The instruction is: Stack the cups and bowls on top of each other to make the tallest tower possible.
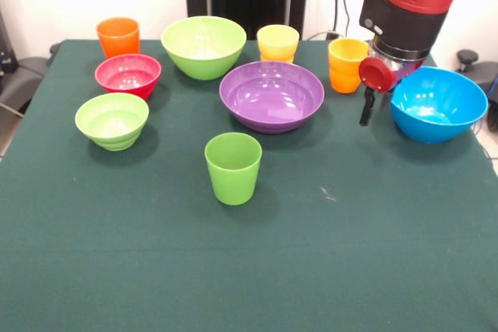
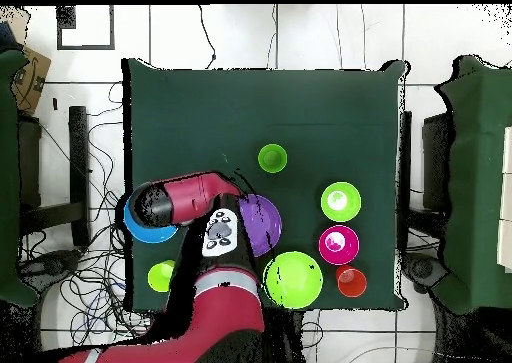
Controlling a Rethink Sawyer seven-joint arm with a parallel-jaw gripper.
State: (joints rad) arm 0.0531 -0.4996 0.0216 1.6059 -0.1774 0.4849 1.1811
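Every cup and bowl stands apart on the green table; nothing is piled into a tower. A green cup point(image 1: 233, 167) point(image 2: 272, 158) stands nearest the front. Behind it sits the purple bowl point(image 1: 271, 96) point(image 2: 262, 222). To the left are a small lime bowl point(image 1: 112, 120), a red bowl point(image 1: 128, 75), an orange cup point(image 1: 118, 36) and a large lime bowl point(image 1: 203, 46). A yellow cup point(image 1: 278, 43) and an orange-yellow cup point(image 1: 347, 65) stand at the back. My gripper point(image 1: 369, 111) hangs empty just above the cloth, between the orange-yellow cup and the blue bowl point(image 1: 438, 103).
The arm point(image 2: 190, 199) covers most of the blue bowl point(image 2: 150, 231) and hides the gripper in the overhead view. The green cloth point(image 1: 311, 270) stretches from the green cup to the near edge. Cables and chairs surround the table.
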